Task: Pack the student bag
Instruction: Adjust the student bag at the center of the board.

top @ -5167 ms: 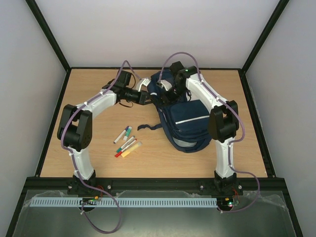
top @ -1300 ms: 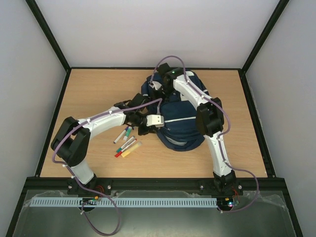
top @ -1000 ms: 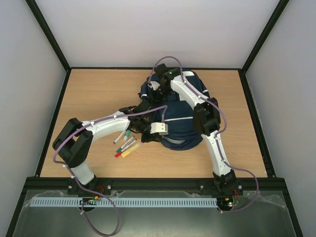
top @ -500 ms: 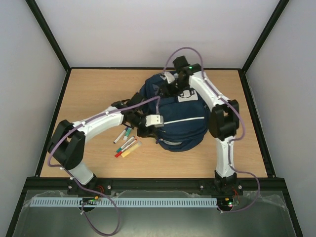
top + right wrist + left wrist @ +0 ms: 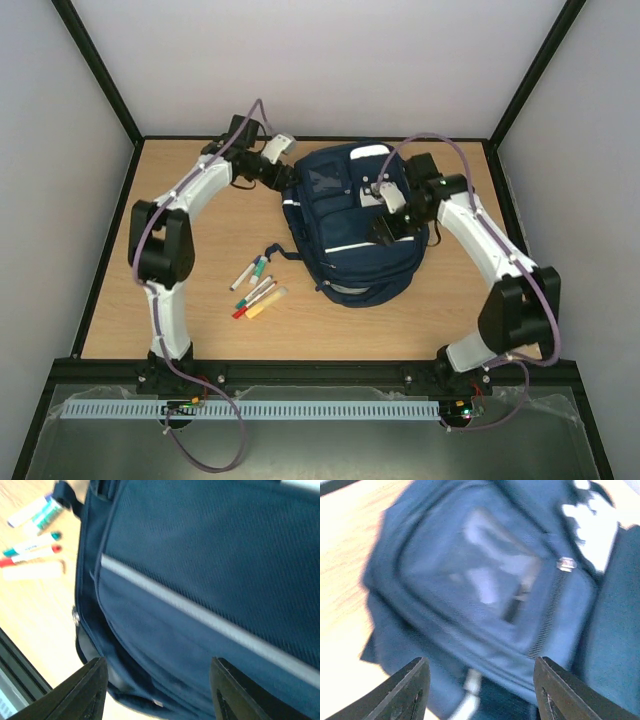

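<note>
Layout: student bag [image 5: 352, 225] at desk [image 5: 200, 310] centre, front panel up, top end toward 12 o'clock, base toward 6 o'clock. No open pocket visible from above; judged not yet ready to take contents.

Markers [image 5: 256, 286] in a loose cluster on the bare wood at 8 o'clock of the bag, near its base but apart from it. Dark strap [image 5: 285, 254] trailing out between bag and cluster. Probably staged there as the items to pack, within the left arm's reach.

Left gripper [image 5: 288, 180] at the bag's 10 o'clock corner, jaws apart, nothing between them. Points, in its wrist view, at the small front pocket with the zip pull [image 5: 565, 564] toward 1 o'clock. Blurred, so contact with the fabric cannot be told.

Right gripper [image 5: 383, 232] over the bag's 3 o'clock flank, jaws apart and empty, above the white stripe [image 5: 200, 615].

Reading: one arm per side suits bracing the bag while working a zip. Next move needs a precise pinch on a small pull; soft fabric likely to bunch or slide.
</note>
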Robot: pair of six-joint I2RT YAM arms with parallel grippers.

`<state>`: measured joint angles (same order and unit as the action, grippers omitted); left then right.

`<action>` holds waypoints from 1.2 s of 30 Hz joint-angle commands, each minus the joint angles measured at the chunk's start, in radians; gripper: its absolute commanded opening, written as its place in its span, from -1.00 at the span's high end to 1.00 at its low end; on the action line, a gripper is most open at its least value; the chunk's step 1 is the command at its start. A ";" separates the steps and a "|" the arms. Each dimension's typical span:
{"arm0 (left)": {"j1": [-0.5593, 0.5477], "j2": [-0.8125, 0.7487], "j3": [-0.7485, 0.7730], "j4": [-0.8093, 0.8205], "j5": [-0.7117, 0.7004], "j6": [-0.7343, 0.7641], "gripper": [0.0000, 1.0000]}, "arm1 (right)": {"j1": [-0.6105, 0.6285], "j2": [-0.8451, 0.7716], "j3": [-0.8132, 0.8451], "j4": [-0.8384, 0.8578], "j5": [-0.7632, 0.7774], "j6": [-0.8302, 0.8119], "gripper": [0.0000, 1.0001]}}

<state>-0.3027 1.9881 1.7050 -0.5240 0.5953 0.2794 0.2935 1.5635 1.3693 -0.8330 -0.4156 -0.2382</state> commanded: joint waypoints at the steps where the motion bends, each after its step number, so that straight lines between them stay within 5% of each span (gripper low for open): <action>1: 0.046 0.137 0.102 0.026 0.012 -0.218 -0.22 | -0.005 -0.130 -0.159 -0.029 0.107 -0.126 -0.12; 12: 0.091 0.399 0.233 0.063 0.205 -0.259 -0.31 | -0.018 -0.146 -0.358 -0.029 0.248 -0.161 -0.05; 14: 0.088 0.416 0.227 0.052 0.239 -0.251 -0.18 | -0.023 -0.097 -0.355 0.001 0.264 -0.143 -0.05; 16: 0.087 0.419 0.204 0.041 0.256 -0.243 0.17 | -0.031 -0.038 -0.339 0.038 0.297 -0.118 -0.03; 19: 0.085 0.356 0.105 0.045 0.256 -0.236 0.61 | -0.041 0.055 -0.284 0.098 0.364 -0.099 0.00; 24: 0.086 0.182 -0.106 0.090 0.254 -0.246 0.93 | -0.063 0.220 -0.113 0.149 0.419 -0.061 0.00; 36: 0.060 -0.127 -0.462 0.052 0.155 -0.198 0.90 | -0.115 0.469 0.238 0.167 0.455 0.012 -0.07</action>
<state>-0.2062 1.9469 1.3239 -0.3695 0.7013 0.0387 0.1867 1.9839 1.5162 -0.8036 0.0769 -0.2855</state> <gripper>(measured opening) 0.047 0.528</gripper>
